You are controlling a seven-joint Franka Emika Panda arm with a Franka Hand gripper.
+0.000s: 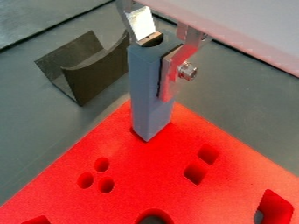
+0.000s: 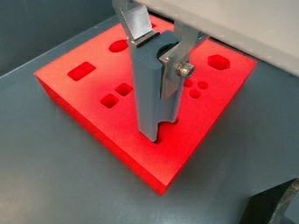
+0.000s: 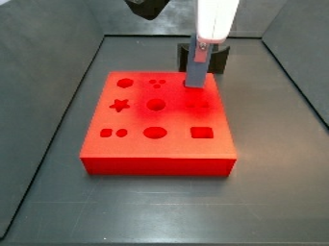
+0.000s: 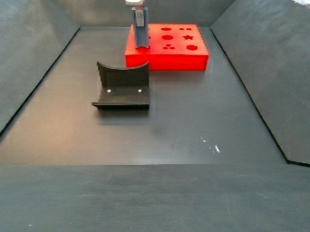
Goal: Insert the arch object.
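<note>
My gripper (image 1: 158,52) is shut on the arch object (image 1: 152,87), a tall grey-blue block with a semicircular groove down one side. The block hangs upright between the silver fingers. Its lower end is at the top face of the red board (image 1: 140,166), near one corner and over the arch-shaped hole; I cannot tell if it touches. In a wrist view the gripper (image 2: 162,54) holds the block (image 2: 156,96) over the board (image 2: 111,131). In both side views the gripper (image 3: 201,53) (image 4: 138,20) and block (image 3: 197,72) (image 4: 140,34) stand at the board's edge (image 3: 154,154) (image 4: 182,58).
The red board has several shaped holes, among them a star (image 3: 119,106), a square (image 3: 201,133) and rounds (image 3: 156,132). The dark fixture (image 4: 121,88) stands on the grey floor beside the board and also shows in a wrist view (image 1: 87,70). Dark walls enclose the floor.
</note>
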